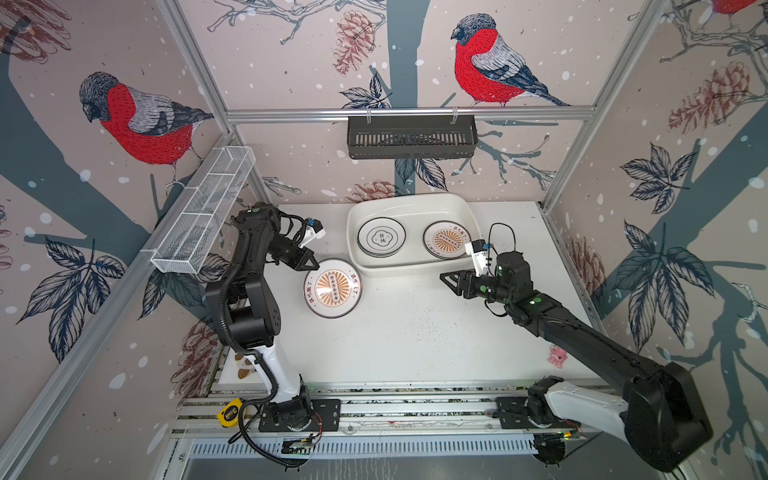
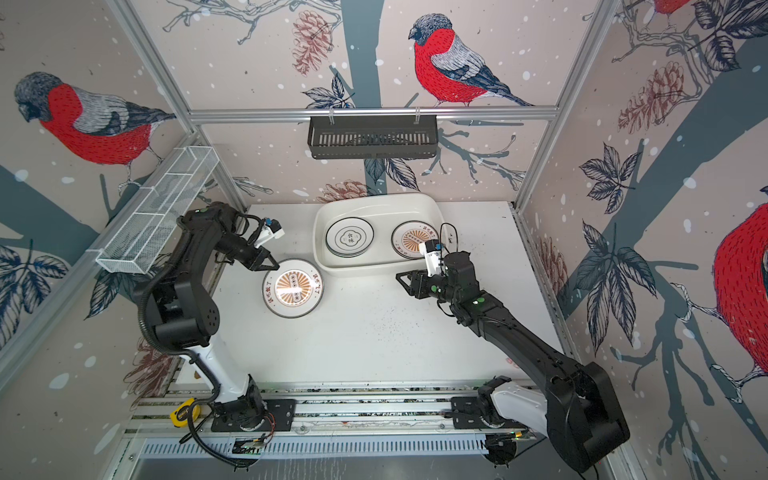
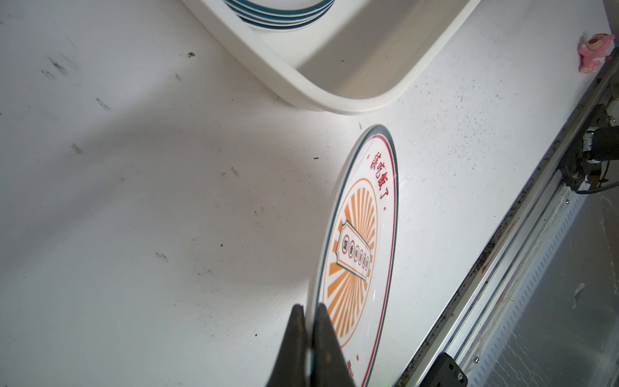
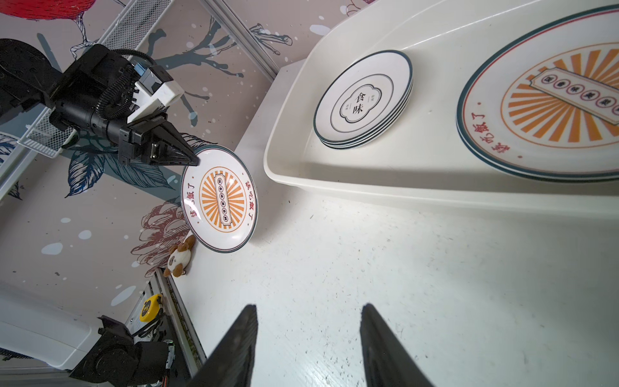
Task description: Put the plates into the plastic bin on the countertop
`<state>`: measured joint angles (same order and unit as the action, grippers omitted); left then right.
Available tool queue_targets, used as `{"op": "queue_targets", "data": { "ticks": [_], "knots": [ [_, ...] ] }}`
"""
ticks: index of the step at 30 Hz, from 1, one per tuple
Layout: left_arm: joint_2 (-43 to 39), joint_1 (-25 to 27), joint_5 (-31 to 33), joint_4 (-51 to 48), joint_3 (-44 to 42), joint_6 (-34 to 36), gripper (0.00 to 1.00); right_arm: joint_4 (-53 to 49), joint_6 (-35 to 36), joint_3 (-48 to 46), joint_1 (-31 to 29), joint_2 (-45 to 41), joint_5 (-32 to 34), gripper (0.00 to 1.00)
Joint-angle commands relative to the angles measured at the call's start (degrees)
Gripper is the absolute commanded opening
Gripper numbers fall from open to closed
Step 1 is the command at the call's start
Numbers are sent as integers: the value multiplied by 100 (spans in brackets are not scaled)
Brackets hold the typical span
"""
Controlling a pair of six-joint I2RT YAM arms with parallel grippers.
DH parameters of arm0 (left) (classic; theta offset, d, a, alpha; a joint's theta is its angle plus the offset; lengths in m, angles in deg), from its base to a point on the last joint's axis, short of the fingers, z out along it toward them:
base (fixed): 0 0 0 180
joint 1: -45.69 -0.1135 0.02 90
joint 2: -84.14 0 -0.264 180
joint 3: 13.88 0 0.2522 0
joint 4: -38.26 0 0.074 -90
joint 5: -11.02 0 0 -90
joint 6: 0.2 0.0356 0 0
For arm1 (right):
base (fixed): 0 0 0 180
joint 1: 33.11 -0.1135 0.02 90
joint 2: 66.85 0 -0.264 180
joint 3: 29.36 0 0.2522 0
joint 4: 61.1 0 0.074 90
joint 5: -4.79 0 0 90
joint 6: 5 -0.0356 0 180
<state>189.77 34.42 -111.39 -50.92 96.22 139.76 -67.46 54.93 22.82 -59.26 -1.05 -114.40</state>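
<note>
Left gripper (image 1: 315, 264) clenched on rim of tilted sunburst plate (image 1: 333, 287), left of centre in both top views, just outside plastic bin (image 1: 399, 271). Right gripper (image 4: 308, 305) jaws apart, empty. Bin, upper centre, holds emblem-topped stack (image 1: 381, 237) and another sunburst plate (image 1: 446, 240). Judged: only the held plate left

Left gripper (image 1: 314, 266) pinched tight; right gripper (image 1: 444, 277) with jaws well apart.

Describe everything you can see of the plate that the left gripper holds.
The held plate is round, glossy white, ceramic-looking, with a dark teal rim, a red ring, red characters and an orange sunburst centre. The left gripper pinches its rim with shut jaws. It is tilted over the countertop, outside the plastic bin; whether its low edge touches is unclear.
</note>
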Motion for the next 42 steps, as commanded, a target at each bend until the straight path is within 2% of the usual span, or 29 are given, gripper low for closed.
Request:
{"op": "queue_targets", "data": {
  "ticks": [1,8,14,24,32,42],
  "knots": [
    [-153,121,-246,-447,65,108,0,90,64,80,4,14,-127,52],
    [-255,705,-553,-397,614,-311,0,242,70,145,1,99,-298,54],
    [-7,1285,-1054,20,1424,-1095,0,445,-38,186,-8,149,-439,56],
    [690,1987,-1944,1023,2667,-2573,0,1782,-800,-459,-30,-50,-247,58],
    [721,2184,-2268,1866,2557,-3383,0,2868,-1325,-592,-42,214,-8,58],
    [358,2331,-2403,2935,1737,-4114,0,3984,-1800,-342,-58,1101,-133,56]
  ]
}}
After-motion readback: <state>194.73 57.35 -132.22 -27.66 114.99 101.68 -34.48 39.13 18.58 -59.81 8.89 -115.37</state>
